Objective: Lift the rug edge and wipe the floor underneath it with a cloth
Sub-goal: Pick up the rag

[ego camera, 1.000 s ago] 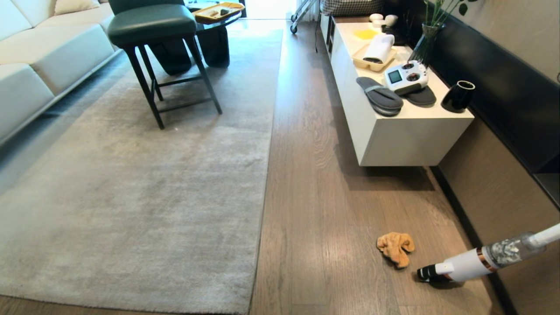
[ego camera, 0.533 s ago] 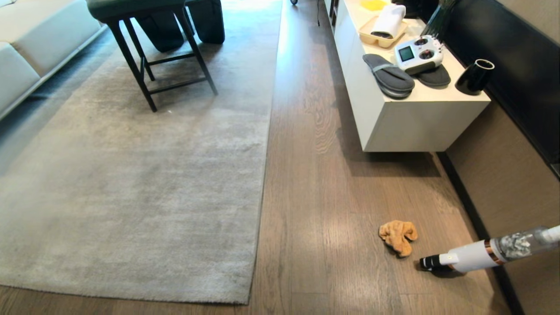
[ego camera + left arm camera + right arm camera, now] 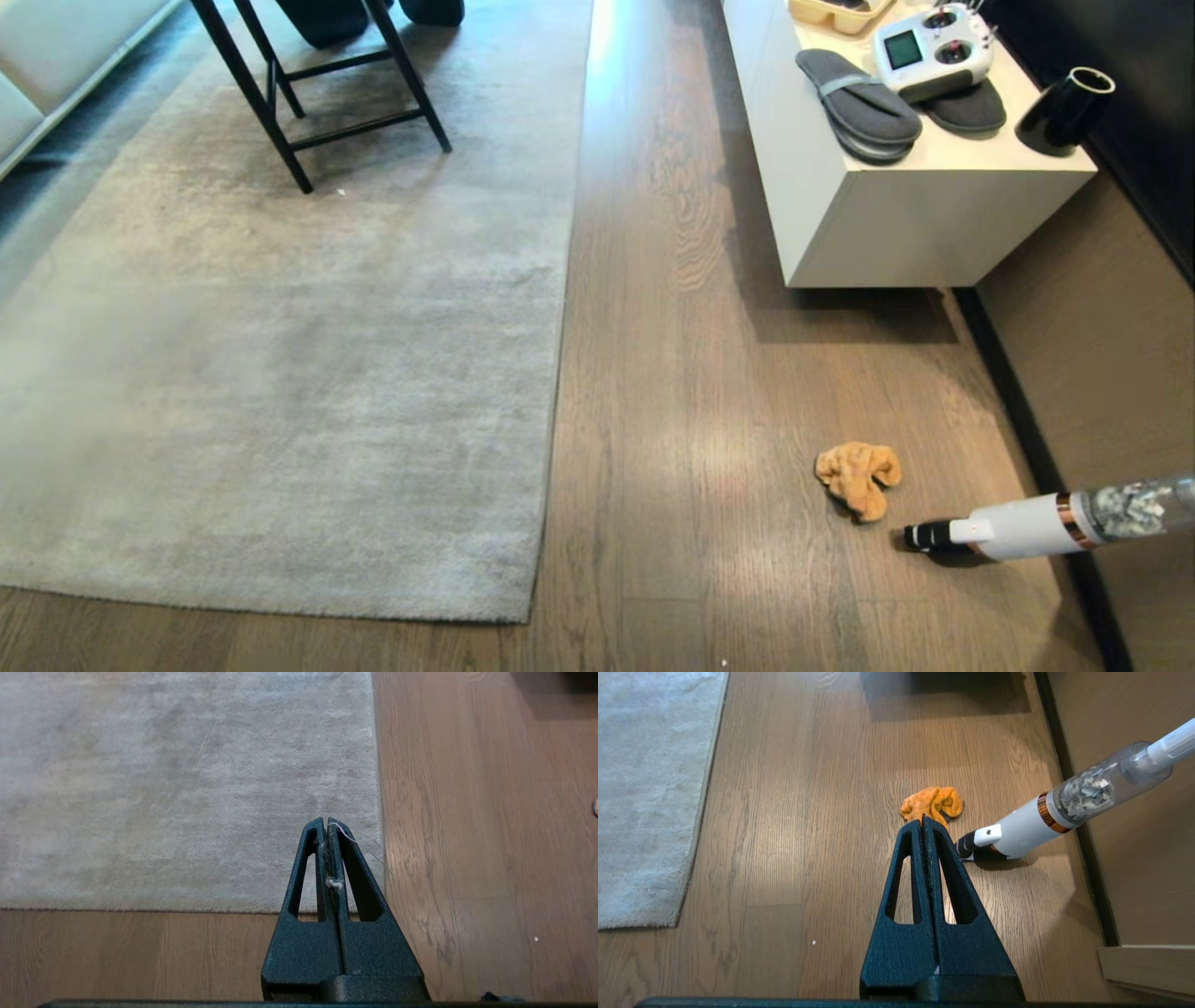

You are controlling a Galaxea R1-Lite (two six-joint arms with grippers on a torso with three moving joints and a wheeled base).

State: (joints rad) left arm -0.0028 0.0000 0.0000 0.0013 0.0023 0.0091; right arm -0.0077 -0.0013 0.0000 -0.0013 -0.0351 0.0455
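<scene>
Just beyond the tips of the right gripper [image 3: 923, 820], clenched on nothing, the cloth [image 3: 931, 805] lies bunched on the floor [image 3: 808, 812]; under the empty, closed left gripper [image 3: 326, 822] the rug edge [image 3: 379, 812] lies flat, so nothing is started

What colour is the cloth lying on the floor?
Orange-yellow. The cloth shows best in the right wrist view.

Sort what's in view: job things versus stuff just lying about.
Job: rug edge, floor, cloth.
Lying about: handheld vacuum, slippers, remote controller, black cup, white cabinet, stool.
</scene>
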